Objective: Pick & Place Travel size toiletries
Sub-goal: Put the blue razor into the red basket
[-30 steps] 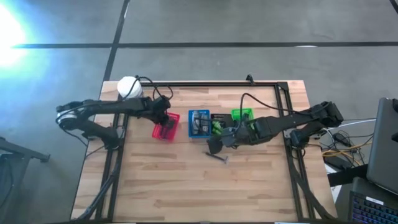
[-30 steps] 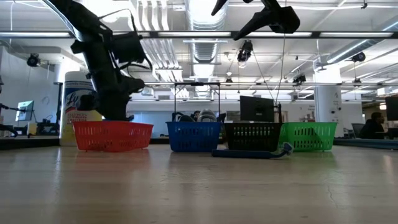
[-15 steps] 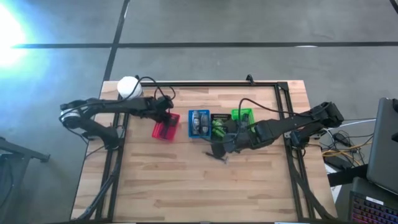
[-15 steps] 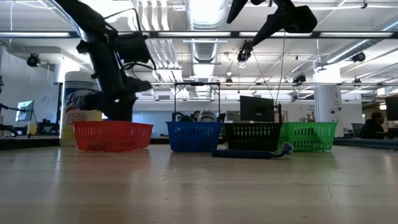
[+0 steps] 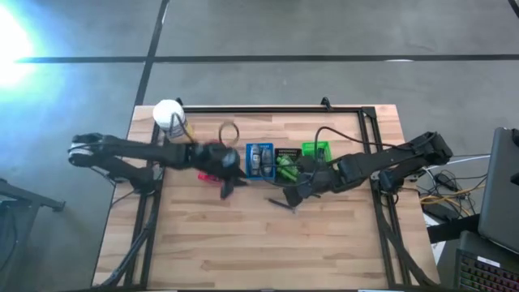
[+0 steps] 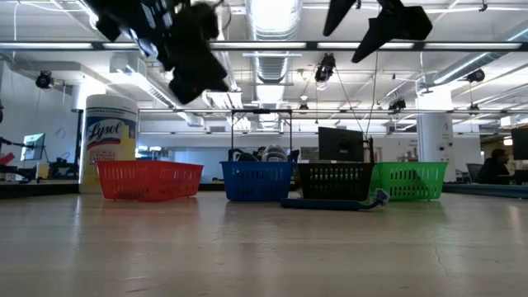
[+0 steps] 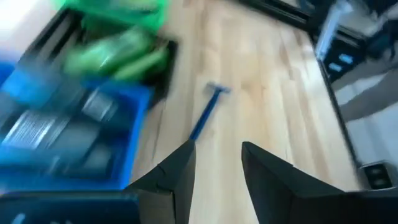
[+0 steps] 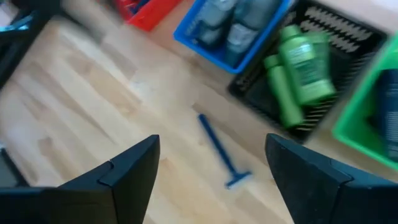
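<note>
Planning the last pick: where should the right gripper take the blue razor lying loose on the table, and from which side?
Grip the razor mid-handle, coming straight down with the fingers closing across the handle. It lies flat on bare wood in front of the black basket, and the thin straight shaft is clear on both sides; the wider head at one end is a poorer hold. The right gripper, open, already hovers over it.
</note>
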Robot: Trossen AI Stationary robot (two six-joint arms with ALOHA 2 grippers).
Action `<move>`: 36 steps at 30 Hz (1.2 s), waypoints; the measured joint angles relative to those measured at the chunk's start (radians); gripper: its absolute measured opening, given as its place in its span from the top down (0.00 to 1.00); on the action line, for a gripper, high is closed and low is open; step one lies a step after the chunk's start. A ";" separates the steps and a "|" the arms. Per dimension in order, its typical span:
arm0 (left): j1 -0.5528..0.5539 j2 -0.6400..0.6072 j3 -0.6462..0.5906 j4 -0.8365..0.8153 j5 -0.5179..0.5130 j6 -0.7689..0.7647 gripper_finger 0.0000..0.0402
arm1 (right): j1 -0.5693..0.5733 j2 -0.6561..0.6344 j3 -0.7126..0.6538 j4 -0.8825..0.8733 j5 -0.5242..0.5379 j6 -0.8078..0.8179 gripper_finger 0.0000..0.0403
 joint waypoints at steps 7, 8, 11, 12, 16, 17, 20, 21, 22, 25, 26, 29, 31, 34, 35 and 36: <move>-0.176 0.172 0.085 0.114 -0.225 0.109 0.66 | 0.028 -0.123 -0.033 -0.112 0.086 0.044 0.36; -0.179 0.206 0.110 0.114 -0.225 0.132 0.66 | 0.037 -0.147 -0.045 -0.121 0.098 0.056 0.38; -0.180 0.329 0.205 0.093 -0.214 0.196 0.66 | 0.057 -0.226 -0.090 -0.148 0.123 0.107 0.40; -0.177 0.372 0.245 0.079 -0.212 0.217 0.66 | 0.066 -0.250 -0.105 -0.159 0.132 0.131 0.41; -0.166 0.523 0.414 -0.048 -0.204 0.284 0.64 | 0.101 -0.335 -0.169 -0.160 0.135 0.178 0.42; -0.165 0.558 0.459 -0.095 -0.204 0.299 0.63 | 0.110 -0.350 -0.182 -0.157 0.134 0.190 0.42; -0.166 0.651 0.589 -0.213 -0.187 0.348 0.55 | 0.140 -0.378 -0.220 -0.157 0.135 0.212 0.39; -0.167 0.679 0.628 -0.250 -0.181 0.372 0.53 | 0.148 -0.383 -0.230 -0.158 0.135 0.220 0.38; -0.169 0.705 0.666 -0.279 -0.170 0.395 0.50 | 0.156 -0.388 -0.242 -0.157 0.135 0.227 0.37; -0.170 0.782 0.772 -0.344 -0.114 0.483 0.43 | 0.176 -0.395 -0.270 -0.155 0.134 0.231 0.33; -0.170 0.806 0.800 -0.361 -0.103 0.507 0.42 | 0.179 -0.399 -0.280 -0.156 0.133 0.232 0.32; -0.170 0.866 0.870 -0.392 -0.088 0.559 0.40 | 0.186 -0.405 -0.300 -0.156 0.134 0.240 0.28; -0.170 0.897 0.902 -0.397 -0.087 0.583 0.40 | 0.186 -0.409 -0.308 -0.159 0.133 0.241 0.26; -0.170 0.927 0.920 -0.419 -0.086 0.602 0.41 | 0.186 -0.418 -0.310 -0.158 0.133 0.226 0.23; -0.170 0.931 0.922 -0.419 -0.085 0.604 0.42 | 0.186 -0.420 -0.310 -0.158 0.133 0.217 0.22; -0.169 0.932 0.922 -0.430 -0.085 0.604 0.42 | 0.186 -0.421 -0.307 -0.160 0.133 0.209 0.21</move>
